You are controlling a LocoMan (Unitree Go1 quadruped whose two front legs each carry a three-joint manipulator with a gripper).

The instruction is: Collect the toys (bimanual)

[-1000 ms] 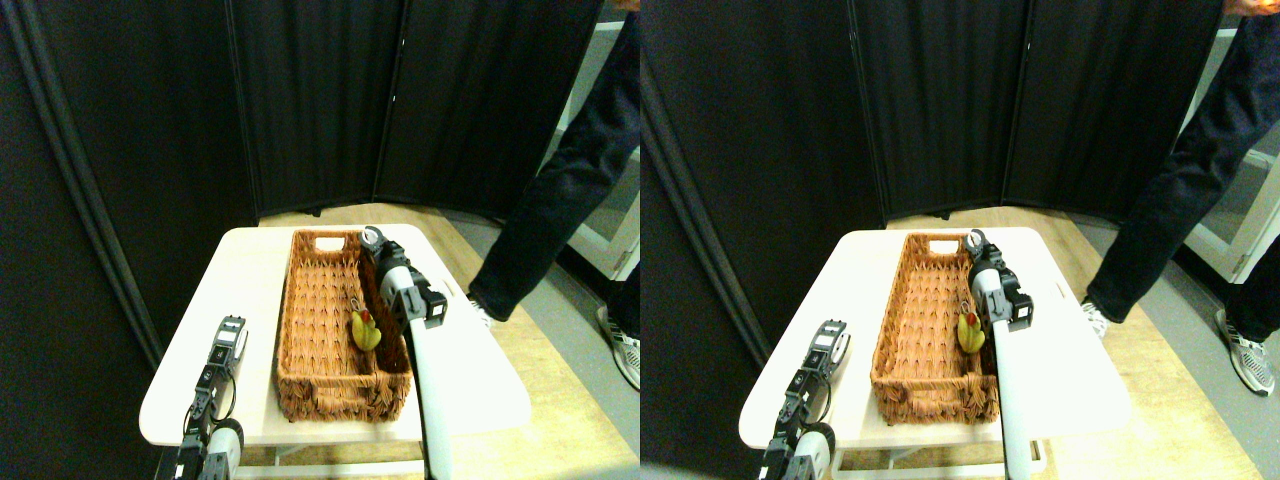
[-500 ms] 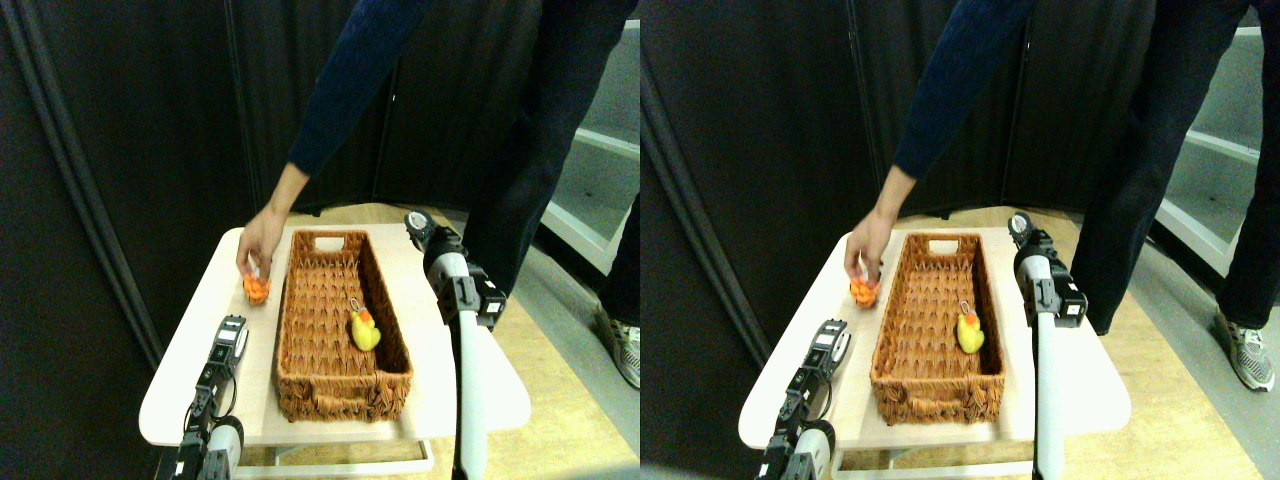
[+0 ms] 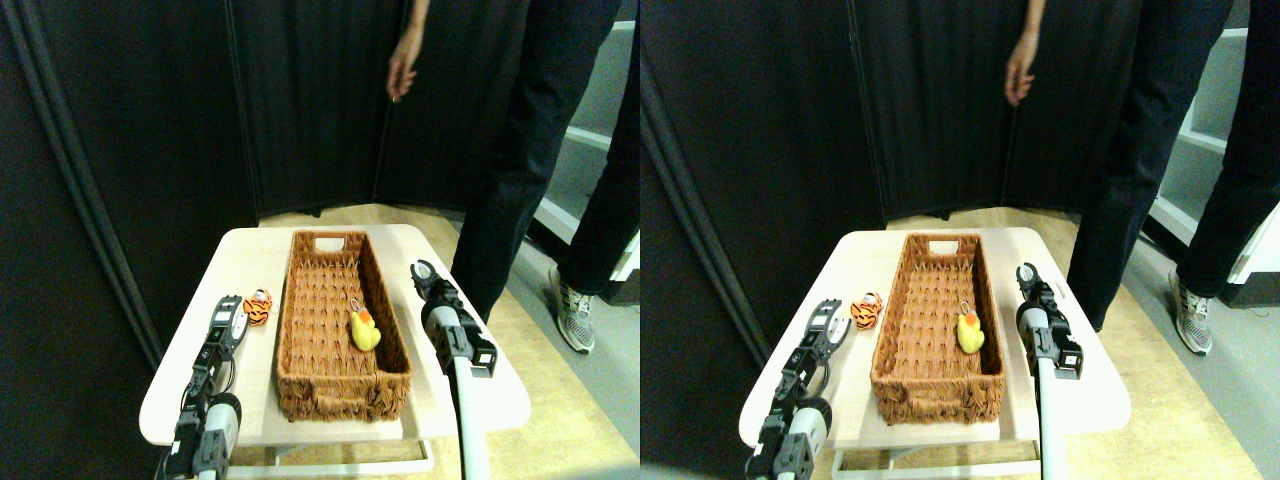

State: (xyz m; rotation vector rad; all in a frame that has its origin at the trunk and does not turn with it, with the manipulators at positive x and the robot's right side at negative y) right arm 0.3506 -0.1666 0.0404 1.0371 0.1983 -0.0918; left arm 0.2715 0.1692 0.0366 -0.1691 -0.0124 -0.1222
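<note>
An orange-black striped tiger toy (image 3: 258,307) lies on the table, just left of the wicker basket (image 3: 291,300). A yellow duck toy (image 3: 365,330) rests inside the basket, near its right wall. My left gripper (image 3: 231,313) is open just left of the tiger, slightly nearer to me, with nothing between its fingers. My right gripper (image 3: 422,272) hangs over the table to the right of the basket, level with the duck and holding nothing.
The pale table (image 3: 240,255) has rounded edges, and the basket runs lengthways down its middle. A person in dark trousers (image 3: 510,200) stands by the far right corner, one hand (image 3: 403,70) hanging high up. Black curtains close off the back and left.
The person's hand set the tiger down left of the basket and withdrew. My right arm swung from above the basket to its right and drew back. My left gripper edged forward.
</note>
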